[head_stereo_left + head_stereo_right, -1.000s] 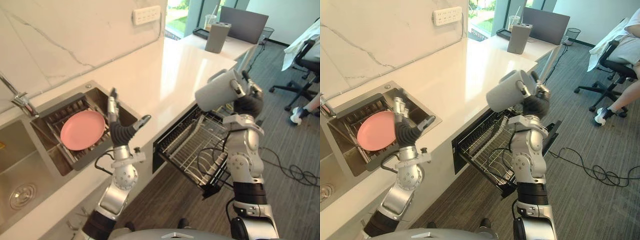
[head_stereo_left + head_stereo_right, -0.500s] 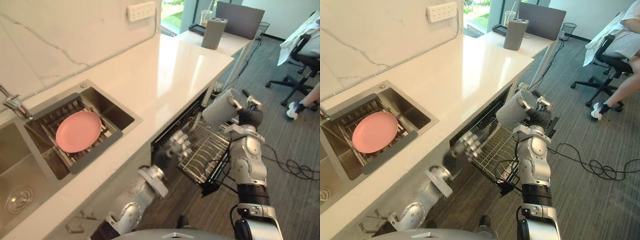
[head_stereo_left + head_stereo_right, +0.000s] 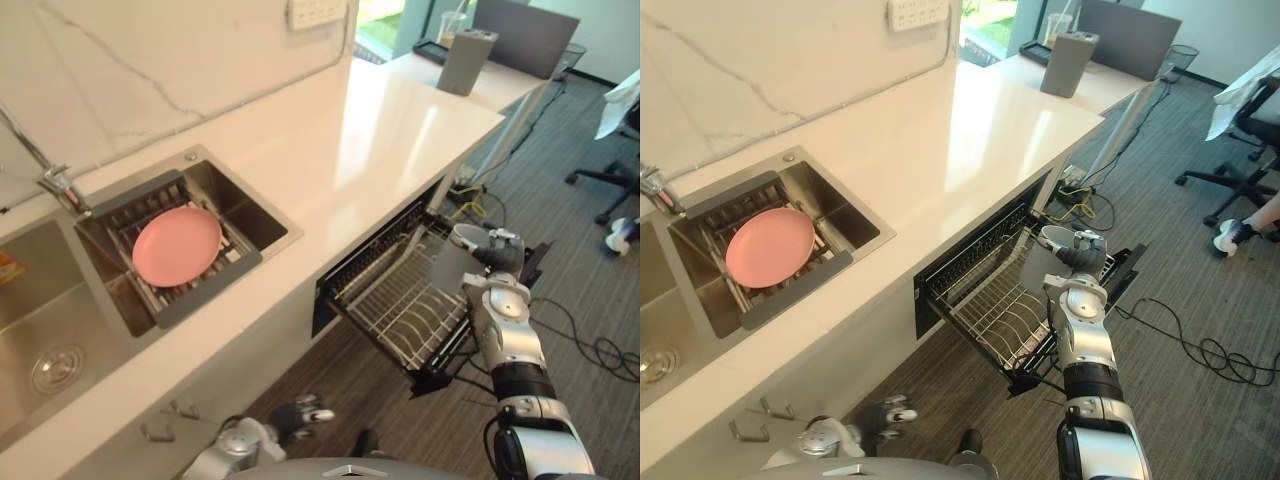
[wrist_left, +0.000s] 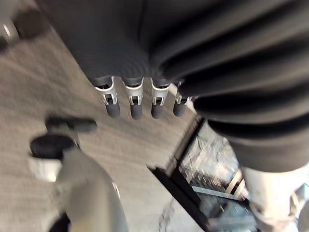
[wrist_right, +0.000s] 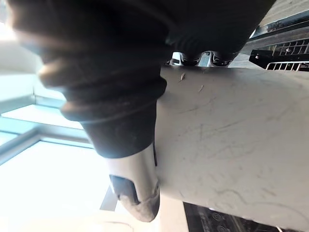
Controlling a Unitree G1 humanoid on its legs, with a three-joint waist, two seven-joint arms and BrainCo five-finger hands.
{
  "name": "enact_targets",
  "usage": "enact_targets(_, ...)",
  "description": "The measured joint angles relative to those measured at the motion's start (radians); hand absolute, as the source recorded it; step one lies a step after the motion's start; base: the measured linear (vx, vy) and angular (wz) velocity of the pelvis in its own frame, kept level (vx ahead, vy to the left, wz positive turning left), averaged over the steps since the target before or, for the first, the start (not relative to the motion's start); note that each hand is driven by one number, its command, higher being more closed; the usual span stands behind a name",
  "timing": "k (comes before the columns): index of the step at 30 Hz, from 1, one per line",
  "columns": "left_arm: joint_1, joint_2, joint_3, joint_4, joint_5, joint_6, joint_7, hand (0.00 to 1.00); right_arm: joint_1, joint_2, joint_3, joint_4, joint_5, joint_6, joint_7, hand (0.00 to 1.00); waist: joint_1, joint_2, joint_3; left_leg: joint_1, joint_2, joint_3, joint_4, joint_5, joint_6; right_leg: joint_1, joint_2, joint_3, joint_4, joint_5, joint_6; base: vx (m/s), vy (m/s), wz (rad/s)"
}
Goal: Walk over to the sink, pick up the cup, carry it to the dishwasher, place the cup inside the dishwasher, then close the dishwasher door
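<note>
Silver fingers (image 4: 136, 102) of the left robot hand (image 3: 298, 413) hang straight and relaxed in its wrist view, holding nothing. The hand is below the counter top, well above the wood-patterned floor (image 3: 350, 385) at the foot of the cabinets.

Further out, the right robot hand (image 3: 497, 252) is curled round the pale grey cup (image 3: 452, 268). In the right wrist view the cup's scuffed wall (image 5: 231, 145) lies against the palm, with the thumb (image 5: 135, 186) alongside it. The cup is tilted with its open mouth turned upward, and it sits over the outer end of the wire rack (image 3: 395, 305). Whether it touches the wires I cannot tell.

The rack is pulled well out of the dishwasher (image 3: 335, 295), whose dark door (image 3: 1128, 270) lies dropped open beneath it.

Above the dishwasher runs the white table (image 3: 400, 130). A steel sink (image 3: 255, 215) is set into its left part. In the sink a pink plate (image 3: 177, 245) lies flat on a grey drainer tray (image 3: 205, 290), and a tap (image 3: 60, 185) stands at the back edge.

A white socket strip (image 3: 315, 12) is fixed to the marble wall behind the table. At the table's far end stand a grey box (image 3: 465, 62) and a laptop (image 3: 525, 30). An office chair (image 3: 1230, 165) stands well apart on the carpet to the right, with a person's shoe (image 3: 1230, 235) near it.
</note>
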Motion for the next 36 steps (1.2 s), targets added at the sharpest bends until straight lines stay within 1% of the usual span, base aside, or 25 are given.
enact_targets(2,-0.042,0.007,0.095,0.073,0.063,-0.052,0.065,0.0,-0.103,-0.043,0.019,0.084,0.0,-0.018,-0.006,1.0,0.019,0.007,0.079,-0.056,0.003,-0.023,0.0,0.026,-0.001,-0.051,0.0,-0.014,0.018,-0.001,-0.001,-0.16,0.006,0.29)
enact_targets(3,-0.056,0.008,0.117,0.091,0.077,-0.064,0.082,0.0,-0.133,-0.055,0.027,0.105,0.0,-0.024,-0.007,1.0,0.023,0.008,0.103,-0.07,0.005,-0.029,0.0,0.033,-0.003,-0.066,0.001,-0.015,0.024,-0.001,-0.002,-0.16,-0.016,0.31)
enact_targets(4,-0.078,0.011,0.157,0.125,0.097,-0.083,0.119,0.0,-0.186,-0.075,0.04,0.136,0.0,-0.031,-0.009,1.0,0.034,0.01,0.15,-0.094,0.007,-0.044,0.0,0.05,-0.002,-0.092,0.003,-0.022,0.033,0.002,-0.006,-0.11,-0.022,0.23)
enact_targets(5,-0.088,0.014,0.177,0.145,0.112,-0.095,0.14,0.0,-0.209,-0.083,0.045,0.151,0.0,-0.038,-0.013,1.0,0.04,0.009,0.172,-0.109,0.009,-0.049,0.0,0.059,-0.003,-0.105,0.003,-0.029,0.037,0.005,-0.01,-0.11,-0.041,0.33)
enact_targets(7,-0.128,0.013,0.251,0.186,0.112,-0.141,0.218,0.0,-0.283,-0.105,0.048,0.204,0.001,-0.047,-0.033,1.0,0.062,0.009,0.239,-0.162,0.012,-0.074,0.0,0.091,-0.008,-0.147,0.005,-0.05,0.049,0.014,-0.023,-0.05,-0.041,0.32)
enact_targets(8,-0.137,0.013,0.262,0.199,0.112,-0.15,0.236,0.0,-0.301,-0.106,0.053,0.223,0.001,-0.049,-0.037,1.0,0.066,0.007,0.249,-0.172,0.013,-0.076,0.0,0.094,-0.009,-0.155,0.005,-0.053,0.05,0.019,-0.029,-0.01,-0.038,0.19)
enact_targets(10,-0.149,0.015,0.303,0.247,0.112,-0.18,0.29,0.0,-0.338,-0.108,0.107,0.263,0.001,-0.051,-0.044,1.0,0.086,0.001,0.254,-0.215,0.012,-0.083,0.0,0.101,-0.004,-0.196,0.004,-0.057,0.054,0.022,-0.033,0.03,-0.042,0.11)
enact_targets(12,-0.151,0.016,0.322,0.286,0.111,-0.188,0.324,0.0,-0.353,-0.109,0.134,0.271,0.001,-0.052,-0.047,1.0,0.094,0.001,0.254,-0.244,0.008,-0.097,0.0,0.106,-0.002,-0.22,0.002,-0.06,0.058,0.022,-0.033,0.05,-0.05,0.15)
enact_targets(13,-0.15,0.016,0.333,0.319,0.111,-0.192,0.34,0.0,-0.377,-0.109,0.155,0.304,0.001,-0.057,-0.047,1.0,0.095,0.0,0.256,-0.262,0.008,-0.102,0.0,0.111,0.001,-0.236,0.001,-0.061,0.061,0.022,-0.033,0.05,-0.051,0.16)
enact_targets(15,-0.149,0.013,0.339,0.355,0.111,-0.193,0.355,0.0,-0.407,-0.11,0.167,0.337,0.001,-0.059,-0.048,1.0,0.103,0.001,0.26,-0.285,0.007,-0.106,0.004,0.114,0.001,-0.257,0.001,-0.061,0.064,0.022,-0.033,0.04,-0.052,0.09)
enact_targets(16,-0.15,0.011,0.34,0.374,0.11,-0.198,0.356,0.0,-0.431,-0.115,0.182,0.364,0.001,-0.059,-0.049,1.0,0.113,0.002,0.261,-0.311,0.007,-0.111,0.005,0.12,0.002,-0.283,0.0,-0.061,0.068,0.023,-0.034,0.03,-0.055,0.09)
enact_targets(18,-0.154,0.009,0.34,0.385,0.111,-0.205,0.346,0.0,-0.453,-0.123,0.2,0.393,0.001,-0.058,-0.048,1.0,0.116,0.006,0.273,-0.33,0.006,-0.123,0.005,0.126,0.003,-0.298,0.0,-0.061,0.071,0.022,-0.034,0.02,-0.057,0.16)
enact_targets(20,-0.164,0.007,0.335,0.391,0.137,-0.214,0.289,0.0,-0.464,-0.146,0.201,0.419,0.001,-0.057,-0.046,1.0,0.121,0.02,0.298,-0.355,0.005,-0.135,0.005,0.131,0.001,-0.321,-0.005,-0.058,0.091,0.013,-0.032,0.0,-0.05,0.22)
enact_targets(22,-0.169,0.007,0.326,0.393,0.179,-0.213,0.256,0.0,-0.469,-0.165,0.213,0.424,0.001,-0.055,-0.034,1.0,0.125,0.033,0.309,-0.373,0.001,-0.143,0.005,0.134,-0.001,-0.342,-0.012,-0.057,0.105,0.008,-0.031,-0.01,-0.036,0.1)
enact_targets(23,-0.174,0.008,0.311,0.395,0.193,-0.21,0.255,0.0,-0.486,-0.179,0.243,0.45,-0.001,-0.051,-0.021,1.0,0.127,0.046,0.319,-0.381,-0.001,-0.143,0.005,0.137,0.001,-0.354,-0.016,-0.055,0.115,0.006,-0.031,-0.02,-0.041,0.02)
enact_targets(25,-0.189,0.008,0.291,0.415,0.194,-0.201,0.274,0.0,-0.493,-0.178,0.261,0.462,-0.023,-0.038,-0.003,1.0,0.129,0.056,0.325,-0.393,-0.001,-0.143,0.005,0.138,0.001,-0.37,-0.017,-0.051,0.121,0.006,-0.03,-0.01,-0.044,-0.04)
enact_targets(28,-0.211,0.009,0.275,0.451,0.197,-0.178,0.305,0.0,-0.495,-0.178,0.299,0.473,-0.076,-0.033,0.033,1.0,0.13,0.057,0.325,-0.413,0.003,-0.147,0.005,0.143,-0.002,-0.392,-0.015,-0.05,0.126,0.004,-0.033,-0.01,-0.051,0.0)
enact_targets(30,-0.215,0.007,0.273,0.466,0.198,-0.167,0.322,0.0,-0.492,-0.177,0.324,0.493,-0.112,-0.032,0.042,1.0,0.13,0.057,0.325,-0.416,0.003,-0.151,0.005,0.144,-0.003,-0.395,-0.015,-0.05,0.131,0.0,-0.033,0.0,-0.054,0.04)
enact_targets(34,-0.216,0.005,0.269,0.5,0.211,-0.164,0.332,0.0,-0.484,-0.184,0.36,0.506,-0.222,-0.031,0.075,1.0,0.125,0.057,0.325,-0.427,0.005,-0.169,0.005,0.147,-0.006,-0.409,-0.016,-0.056,0.161,-0.021,-0.035,0.0,-0.047,0.1)
enact_targets(35,-0.215,0.005,0.269,0.504,0.211,-0.164,0.332,0.0,-0.484,-0.188,0.365,0.512,-0.234,-0.031,0.08,1.0,0.125,0.057,0.325,-0.428,0.006,-0.173,0.005,0.147,-0.007,-0.41,-0.016,-0.057,0.164,-0.024,-0.036,-0.01,-0.044,0.16)
enact_targets(36,-0.215,0.005,0.268,0.508,0.212,-0.164,0.332,0.0,-0.483,-0.199,0.383,0.529,-0.238,-0.031,0.094,0.0,0.126,0.057,0.325,-0.43,0.008,-0.181,0.005,0.149,-0.009,-0.41,-0.016,-0.059,0.172,-0.032,-0.037,-0.01,-0.045,0.16)
